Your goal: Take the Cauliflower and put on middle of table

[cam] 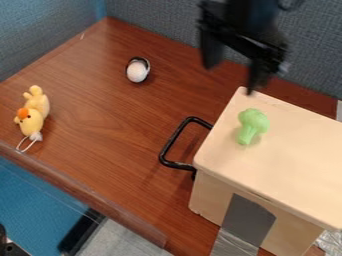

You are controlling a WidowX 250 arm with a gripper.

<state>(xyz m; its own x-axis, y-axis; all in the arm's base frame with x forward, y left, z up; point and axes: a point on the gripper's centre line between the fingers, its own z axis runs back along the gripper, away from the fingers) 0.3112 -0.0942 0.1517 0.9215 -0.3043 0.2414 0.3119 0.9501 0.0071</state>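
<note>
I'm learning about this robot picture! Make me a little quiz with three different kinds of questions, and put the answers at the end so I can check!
1. True or false: the green toy vegetable sits on top of the pale box.
2. Pick one. What colour is the handle at the box's side?
A) white
B) black
C) yellow
3. Fill in the missing word, "apart" or "together": the two fingers of the gripper are ____.

Key: 1. True; 2. B; 3. apart
</note>
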